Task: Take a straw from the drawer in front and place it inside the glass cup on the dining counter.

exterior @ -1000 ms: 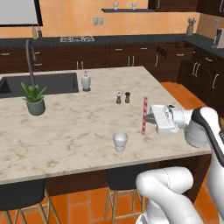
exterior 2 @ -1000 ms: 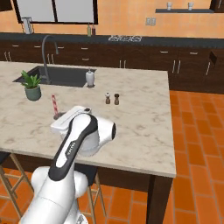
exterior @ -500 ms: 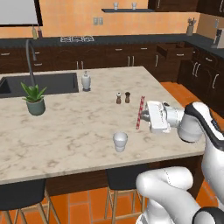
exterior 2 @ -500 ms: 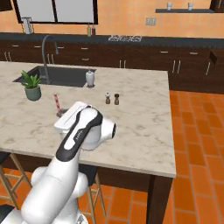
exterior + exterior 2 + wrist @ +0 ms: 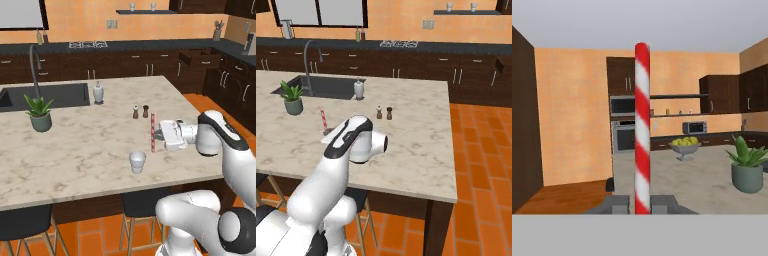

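Here my desk [image 5: 90, 150], the beige marble island, spreads wide, its dark sink [image 5: 55, 95] sunk in at the far left corner. Behind it, an open dark-brown drawer [image 5: 200, 59] juts from the cabinets by the far right corner. A potted plant [image 5: 39, 113] stands just in front of the sink, and a white bottle [image 5: 98, 93] stands at the sink's right edge. Two small shakers [image 5: 140, 111] sit side by side toward the right edge. The glass cup [image 5: 137, 162] stands upright near the front edge. My jaws [image 5: 156, 136] hang over the desk just right of the cup and higher, closed tight on the straw [image 5: 152, 132]. It stands upright between them, beside the cup and not in it.
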